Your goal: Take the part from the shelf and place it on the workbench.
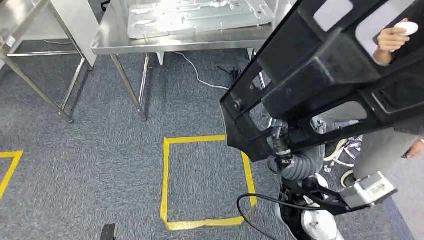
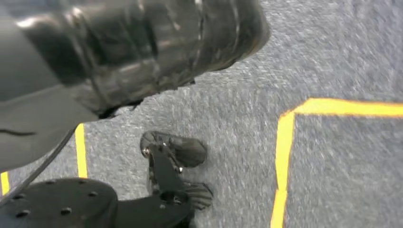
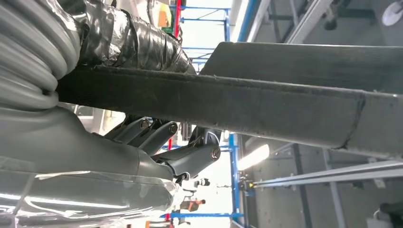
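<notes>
the right hand [image 3: 157,142] grasps the part [image 3: 247,102]: in the right wrist view its dark fingers [image 3: 190,159] curl under a flat black bar of the part while the taped thumb lies over the bar's other face. in the head view the same hand [image 1: 280,142] sits at about 4 o'clock, closed on the part's [image 1: 320,65] lower edge, and the big black frame-like part rises from it toward 2 o'clock, held in the air and tilted. a person's hand [image 1: 392,40] with a small white object shows through an opening of the part at 2 o'clock, and the person's leg stands at 3 o'clock.

the left hand [image 2: 119,52] hangs over the grey carpet [image 2: 332,57]; it is blurred, wrapped in tape, and it is released, with nothing held.

the workbench [image 1: 115,37], a steel table at 12 o'clock, carries a flat metal panel [image 1: 200,17]. between it and the robot a yellow tape rectangle [image 1: 166,180] marks the carpet at 6 o'clock.
</notes>
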Tool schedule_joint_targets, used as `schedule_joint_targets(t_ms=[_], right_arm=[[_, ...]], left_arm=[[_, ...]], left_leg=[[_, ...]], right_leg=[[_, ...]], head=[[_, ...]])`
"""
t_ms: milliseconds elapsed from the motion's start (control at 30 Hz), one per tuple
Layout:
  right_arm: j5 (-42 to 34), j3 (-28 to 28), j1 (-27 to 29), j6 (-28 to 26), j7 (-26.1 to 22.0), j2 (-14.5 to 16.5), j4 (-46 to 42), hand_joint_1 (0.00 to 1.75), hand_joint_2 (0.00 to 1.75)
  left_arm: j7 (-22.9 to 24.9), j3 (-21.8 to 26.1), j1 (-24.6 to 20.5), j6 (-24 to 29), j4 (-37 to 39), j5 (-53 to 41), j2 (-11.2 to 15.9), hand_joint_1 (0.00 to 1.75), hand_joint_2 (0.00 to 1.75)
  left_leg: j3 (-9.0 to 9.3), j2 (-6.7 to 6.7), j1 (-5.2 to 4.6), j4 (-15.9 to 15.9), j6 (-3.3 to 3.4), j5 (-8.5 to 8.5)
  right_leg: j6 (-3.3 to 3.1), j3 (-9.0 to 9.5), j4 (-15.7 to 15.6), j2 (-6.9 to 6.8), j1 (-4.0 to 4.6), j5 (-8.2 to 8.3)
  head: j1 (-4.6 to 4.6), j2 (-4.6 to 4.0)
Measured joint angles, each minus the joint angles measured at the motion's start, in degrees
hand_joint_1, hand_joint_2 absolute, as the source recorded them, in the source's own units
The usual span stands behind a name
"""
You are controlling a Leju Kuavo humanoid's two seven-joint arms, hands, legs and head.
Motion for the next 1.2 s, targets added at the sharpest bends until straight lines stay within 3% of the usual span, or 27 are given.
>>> schedule_joint_targets(t_ms=[67,100,133,200,233,300,400,467,533,567,600,667,700,767,800,933,1000,1067,1100,1133,1200], right_arm=[[-0.02,-0.02,0.13,-0.02,0.03,-0.01,0.05,1.75,1.75],[-0.02,-0.02,0.21,-0.03,0.05,-0.01,0.08,1.75,1.75],[-0.03,-0.02,0.25,-0.04,0.05,-0.01,0.1,1.75,1.75],[-0.03,-0.02,0.27,-0.05,0.05,-0.01,0.11,1.75,1.75],[-0.03,-0.02,0.24,-0.05,0.04,-0.01,0.11,1.75,1.75],[-0.1,-0.03,0.21,-0.08,0.03,-0.01,0.11,1.75,1.75],[-0.34,-0.05,0.21,-0.1,0.07,-0.01,0.07,1.75,1.75],[-0.45,-0.1,0.19,-0.17,0.03,-0.01,0.04,1.75,1.75],[-0.56,-0.14,0.31,-0.24,0.0,-0.01,0.09,1.75,1.75],[-0.61,-0.15,0.43,-0.26,-0.01,-0.01,0.14,1.75,1.75],[-0.65,-0.16,0.55,-0.27,0.0,-0.01,0.2,1.75,1.75],[-0.68,-0.17,0.67,-0.28,0.01,-0.01,0.3,1.75,1.75],[-0.68,-0.19,0.67,-0.28,0.01,-0.01,0.33,1.75,1.75],[-0.68,-0.21,0.63,-0.28,-0.01,-0.01,0.38,1.75,1.75],[-0.68,-0.22,0.63,-0.27,-0.01,-0.02,0.41,1.75,1.75],[-0.68,-0.38,0.59,-0.25,-0.03,-0.05,0.41,1.75,1.75],[-0.68,-0.49,0.46,-0.2,-0.08,-0.04,0.4,1.75,1.75],[-0.68,-0.5,0.48,-0.15,-0.11,-0.03,0.43,1.75,1.75],[-0.68,-0.5,0.56,-0.13,-0.12,-0.03,0.44,1.75,1.75],[-0.68,-0.5,0.62,-0.12,-0.14,-0.03,0.45,1.75,1.75],[-0.68,-0.5,0.66,-0.1,-0.2,-0.03,0.45,1.75,1.75]], left_arm=[[0.02,-0.02,0.08,-0.03,0.0,0.01,-0.02,0.0,0.0],[0.02,-0.02,0.17,-0.04,0.0,0.01,-0.01,0.0,0.0],[0.02,-0.02,0.27,-0.04,0.0,0.02,0.02,0.0,0.0],[0.02,-0.03,0.39,-0.05,0.0,0.02,0.13,0.0,0.0],[0.02,-0.04,0.35,-0.05,0.0,0.02,0.18,0.0,0.0],[0.01,-0.09,0.22,-0.05,0.0,0.02,0.21,0.0,0.0],[0.02,-0.12,0.3,-0.05,0.0,0.04,0.21,0.0,0.0],[0.02,-0.13,0.33,-0.05,0.0,0.03,0.2,0.0,0.0],[0.02,-0.14,0.24,-0.07,0.0,0.03,0.23,0.0,0.0],[0.02,-0.15,0.21,-0.07,0.0,0.03,0.25,0.0,0.0],[0.02,-0.15,0.22,-0.07,0.0,0.04,0.27,0.0,0.0],[0.02,-0.15,0.3,-0.07,0.0,0.04,0.28,0.0,0.0],[0.02,-0.15,0.35,-0.07,0.0,0.04,0.27,0.0,0.0],[0.03,-0.17,0.22,-0.09,0.0,0.04,0.25,0.0,0.0],[0.05,-0.18,0.13,-0.1,0.0,0.05,0.25,0.0,0.0],[0.08,-0.2,-0.02,-0.13,-0.01,0.1,0.23,0.0,0.0],[0.08,-0.22,-0.04,-0.22,-0.01,0.07,0.17,0.0,0.0],[0.08,-0.24,-0.01,-0.3,-0.01,0.04,0.14,0.0,0.0],[0.09,-0.24,0.09,-0.32,0.0,0.08,0.14,0.0,0.0],[0.09,-0.24,0.21,-0.32,0.0,0.13,0.15,0.0,0.0],[0.08,-0.24,0.37,-0.33,0.0,0.22,0.21,0.0,0.0]], left_leg=[[-4.98,0.04,0.21,6.91,-0.37,-1.21],[-6.47,0.06,0.31,8.01,-0.5,-0.31],[-6.73,0.09,0.4,6.67,-0.57,1.76],[-4.52,0.21,0.5,-0.58,-0.48,7.0],[-3.14,0.25,0.4,-4.14,-0.3,8.45],[-1.66,0.26,0.13,-7.37,0.28,8.67],[-0.93,0.16,0.19,-8.15,1.29,8.1],[0.01,0.18,0.43,-8.74,2.02,7.85],[0.7,0.2,0.38,-8.88,2.46,7.26],[1.05,0.17,0.35,-8.87,2.5,6.91],[1.52,0.13,0.33,-8.87,2.48,6.52],[2.8,0.02,0.33,-8.86,2.31,5.63],[3.39,-0.02,0.34,-8.86,2.15,5.11],[4.12,-0.13,0.19,-8.74,1.59,4.16],[4.24,-0.19,0.17,-8.74,1.24,3.83],[4.31,-0.06,0.37,-7.96,0.0,2.79],[1.53,0.1,0.5,-2.43,-0.45,0.65],[-3.42,0.13,0.53,5.43,-0.7,-1.44],[-5.27,0.13,0.54,7.55,-0.71,-1.25],[-6.05,0.13,0.52,7.45,-0.61,0.1],[-4.55,0.14,0.31,1.26,0.01,5.31]], right_leg=[[-0.17,0.7,0.01,-0.04,0.0,-0.68],[-0.16,1.16,0.02,0.01,-0.02,-1.08],[-0.11,1.7,0.04,0.09,-0.04,-1.5],[0.21,2.85,0.05,0.21,-0.07,-2.46],[0.52,3.17,0.11,0.24,-0.01,-2.97],[1.2,3.34,-0.02,0.23,0.09,-3.64],[2.13,3.69,0.02,0.18,0.11,-4.27],[2.65,1.97,3.98,0.17,0.07,-6.02],[2.96,-2.72,11.79,0.17,-0.1,-8.8],[3.07,-5.14,15.12,0.17,-0.19,-9.45],[3.15,-6.77,16.7,0.17,-0.3,-8.96],[3.15,-6.87,13.57,0.17,-0.49,-4.67],[3.05,-5.68,9.55,0.16,-0.55,-1.78],[2.65,-3.32,3.2,0.2,-0.4,1.21],[2.38,-2.71,1.6,0.23,-0.28,1.51],[1.04,-1.81,0.76,0.42,-0.15,0.69],[0.3,-0.89,0.38,0.29,-0.25,0.21],[-0.11,-0.2,0.38,0.18,-0.07,-0.48],[-0.2,0.27,0.38,0.2,0.03,-0.88],[-0.25,0.83,0.38,0.27,0.11,-1.32],[-0.18,2.17,0.36,0.39,0.21,-2.25]], head=[[-0.04,0.0],[-0.04,0.0],[-0.06,0.0],[-0.04,0.0],[-0.05,0.0],[0.0,0.0],[0.16,0.0],[0.32,0.0],[0.47,0.0],[0.49,0.0],[0.49,0.0],[0.49,0.0],[0.51,0.0],[0.5,0.0],[0.47,0.0],[0.35,0.0],[0.29,0.0],[0.26,0.0],[0.27,0.0],[0.26,0.0],[0.26,0.0]])
